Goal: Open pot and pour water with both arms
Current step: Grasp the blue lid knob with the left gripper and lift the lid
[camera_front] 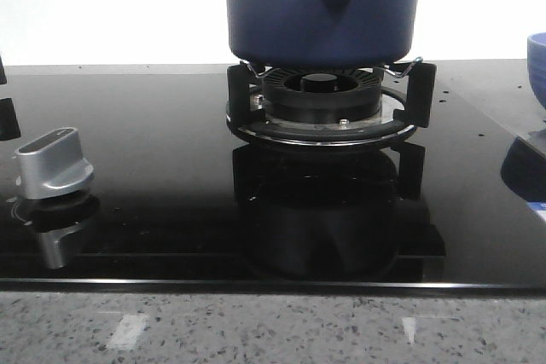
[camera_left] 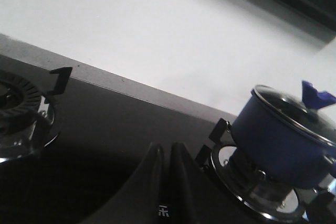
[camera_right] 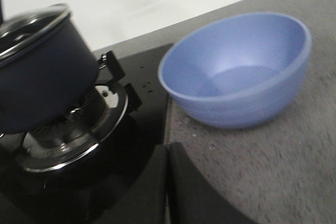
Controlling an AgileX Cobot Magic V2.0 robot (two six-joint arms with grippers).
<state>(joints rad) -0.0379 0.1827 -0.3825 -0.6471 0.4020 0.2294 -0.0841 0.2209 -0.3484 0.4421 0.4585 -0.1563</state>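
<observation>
The dark navy-blue pot [camera_front: 322, 8] stands on the burner grate [camera_front: 328, 101] at the back centre of the black glass hob, its handle lug with the small hole facing the front view. A glass lid [camera_left: 286, 104] with a metal rim and a blue knob closes it. The pot also shows in the right wrist view [camera_right: 39, 69]. My left gripper [camera_left: 164, 150] is shut and empty, above the hob to the left of the pot. My right gripper [camera_right: 167, 150] is shut and empty, over the hob's right edge between the pot and a light blue bowl [camera_right: 239, 69].
The light blue bowl stands on the grey speckled counter right of the hob, its edge showing in the front view [camera_front: 537, 61]. A silver control knob [camera_front: 53, 164] sits at the hob's front left. A second burner [camera_left: 18, 114] lies left of my left gripper.
</observation>
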